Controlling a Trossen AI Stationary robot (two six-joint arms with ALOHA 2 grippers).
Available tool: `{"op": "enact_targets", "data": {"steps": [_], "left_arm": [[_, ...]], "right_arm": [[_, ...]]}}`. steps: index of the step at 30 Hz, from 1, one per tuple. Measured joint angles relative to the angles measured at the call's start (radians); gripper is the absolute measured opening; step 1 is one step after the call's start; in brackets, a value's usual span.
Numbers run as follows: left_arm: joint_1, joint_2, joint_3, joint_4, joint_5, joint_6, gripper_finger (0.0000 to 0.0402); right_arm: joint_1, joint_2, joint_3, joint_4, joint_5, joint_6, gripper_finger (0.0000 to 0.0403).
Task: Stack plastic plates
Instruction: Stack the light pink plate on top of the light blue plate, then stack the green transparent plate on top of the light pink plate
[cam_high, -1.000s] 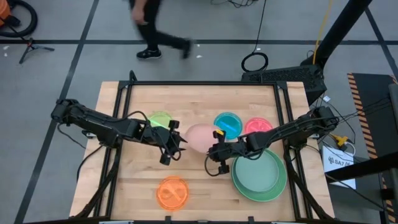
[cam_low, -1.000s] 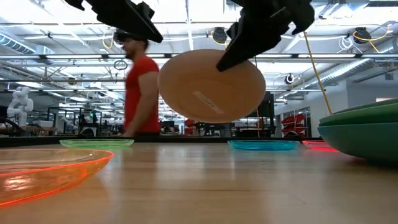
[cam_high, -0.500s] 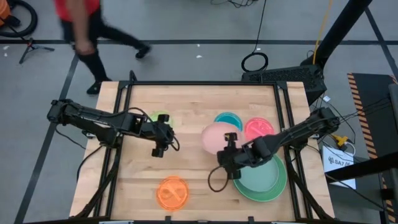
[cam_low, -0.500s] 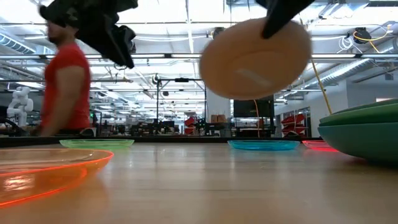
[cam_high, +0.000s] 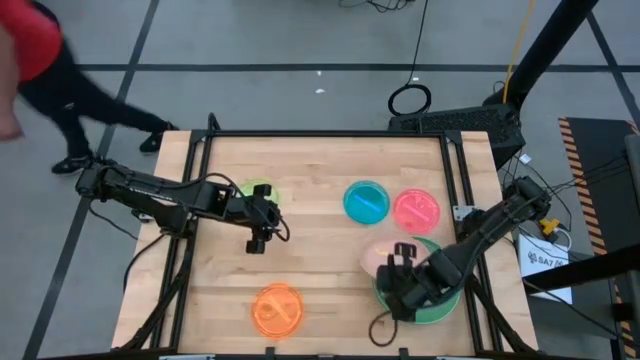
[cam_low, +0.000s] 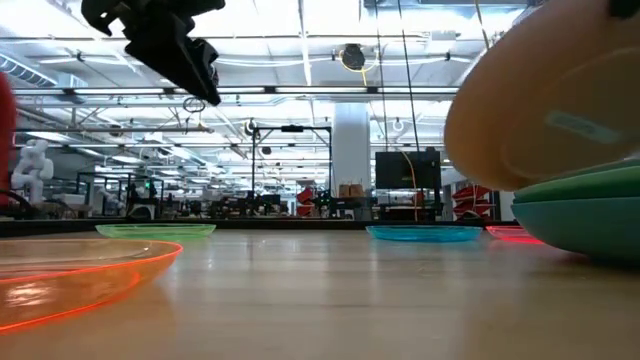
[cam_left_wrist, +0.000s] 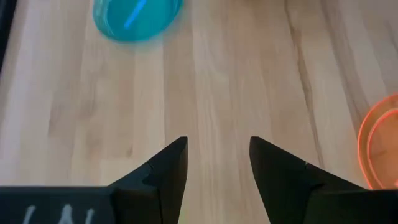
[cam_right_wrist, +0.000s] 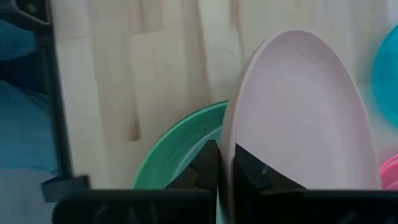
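Your right gripper (cam_high: 400, 262) was clenched on the rim of the pink plate (cam_high: 382, 257), which it held tilted above the near right part of the bench (cam_high: 320, 270), overlapping the left edge of the green plate (cam_high: 447, 297). In the right wrist view the pink plate's (cam_right_wrist: 305, 112) edge ran straight down into the narrow slit between the two dark fingers (cam_right_wrist: 245, 169), so that one finger lay against its upper face and the other against its underside, with the green plate (cam_right_wrist: 180, 149) just behind and below it. From table height the pink plate (cam_low: 555, 110) hung slanted just over the stacked green (cam_low: 580, 190) and teal plate (cam_low: 585, 228); you could not tell from the frames whether it was touching them.

Your left gripper (cam_high: 257, 238) was released and grasped nothing. It hovered over the left half of the bench, just beside the yellow-green plate (cam_high: 255, 190). In the left wrist view its fingers (cam_left_wrist: 171, 168) stood apart over bare wood, with the blue plate (cam_left_wrist: 137, 17) well beyond them and the orange plate (cam_left_wrist: 380, 146) off to one side.

The blue plate (cam_high: 366, 201) and the red plate (cam_high: 416, 209) lay side by side toward the far right of the bench, and the orange plate (cam_high: 277, 308) sat near the front edge, left of centre. A person (cam_high: 40, 80) was on the floor beyond the far left corner.
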Motion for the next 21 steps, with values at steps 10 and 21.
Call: {"op": "enact_targets", "data": {"steps": [10, 21], "left_arm": [[0.004, 0.002, 0.000, 0.097, 0.000, 0.041, 0.0179], [0.004, 0.003, 0.000, 0.095, 0.000, 0.023, 0.0179]], "right_arm": [[0.102, 0.000, 0.000, -0.058, 0.003, 0.236, 0.0026], [0.127, 0.000, 0.000, -0.061, 0.033, 0.383, 0.0111]]}}
